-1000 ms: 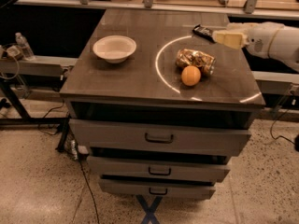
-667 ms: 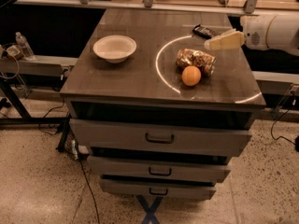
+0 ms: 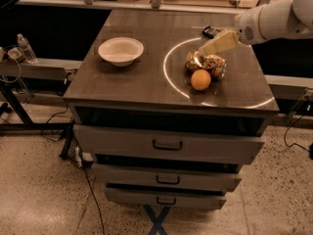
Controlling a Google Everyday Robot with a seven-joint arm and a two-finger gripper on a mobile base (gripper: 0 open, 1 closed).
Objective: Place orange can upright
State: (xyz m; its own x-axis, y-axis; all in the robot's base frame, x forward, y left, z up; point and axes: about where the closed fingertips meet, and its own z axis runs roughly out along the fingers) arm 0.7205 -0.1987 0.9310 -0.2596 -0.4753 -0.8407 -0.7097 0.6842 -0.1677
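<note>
The robot's pale arm [image 3: 274, 18] reaches in from the right over a dark bench [image 3: 142, 84]. Its end effector [image 3: 205, 49] is angled down and to the left, with its tip at the upper end of the orange can [image 3: 208, 63]. The end effector is wide open; whether it touches the can cannot be told.

The can lies on its side on the right half of the bench top. Its shiny gold-and-brown body runs roughly left to right, inside a bright ring of light [image 3: 165, 67] that curves across the surface. An orange [image 3: 201, 80] sits just in front of the can, against its near side. A flat dark bar [image 3: 210, 31] rests farther back, near the right rear of the bench, partly hidden by the arm.

A white bowl [image 3: 121, 51] stands upright on the left half of the top, well apart from the can and the fruit.

Below the top, three drawers [image 3: 167, 144] with dark handles are stepped one under another. A plastic bottle [image 3: 23, 47] stands on a rail to the left, and cables [image 3: 90, 190] trail over the speckled floor [image 3: 39, 199].
</note>
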